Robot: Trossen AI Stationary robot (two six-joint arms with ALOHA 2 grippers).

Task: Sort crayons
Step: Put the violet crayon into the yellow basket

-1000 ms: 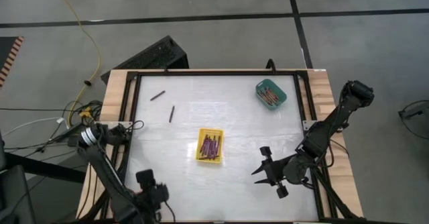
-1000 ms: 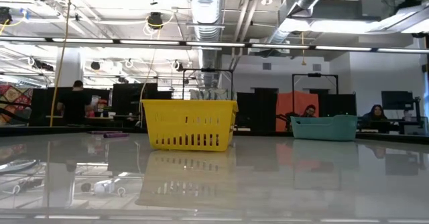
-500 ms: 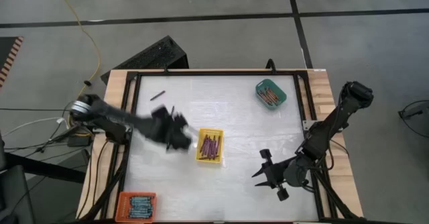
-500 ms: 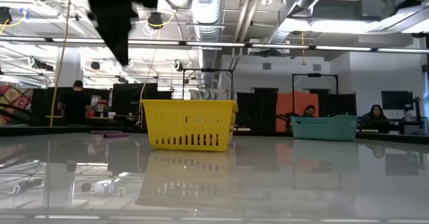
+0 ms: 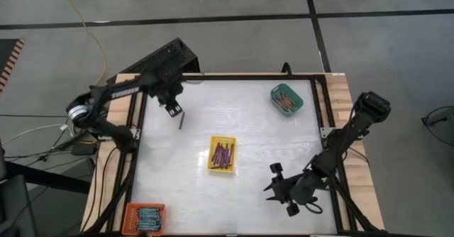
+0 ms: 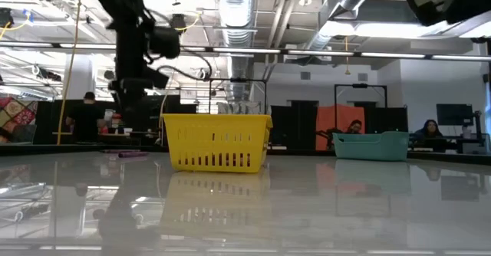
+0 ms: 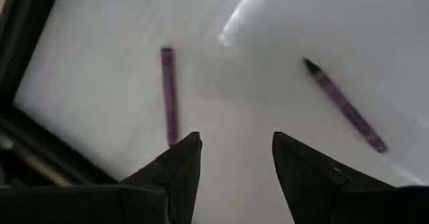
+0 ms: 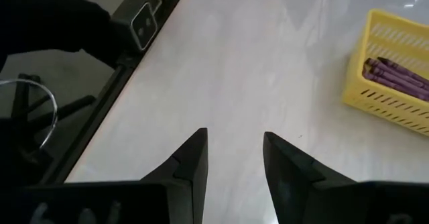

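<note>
With most crayons binned in the yellow tray (image 5: 222, 155), teal tray (image 5: 286, 98) and orange tray (image 5: 144, 215), two purple crayons (image 7: 168, 94) remain loose at the bench (image 5: 269, 138) 10 o'clock corner under the empty, open left end effector (image 5: 172, 108); right end effector (image 5: 273, 188) waits open at 5 o'clock.

Open tabletop (image 5: 255, 187) stretches between the yellow tray (image 5: 221, 154) at centre, the teal tray (image 5: 286, 99) at the far right and the orange tray (image 5: 145, 216) at the near left corner; the left gripper (image 5: 173, 108) hangs over two loose crayons (image 7: 169, 93), jaws parted.
</note>
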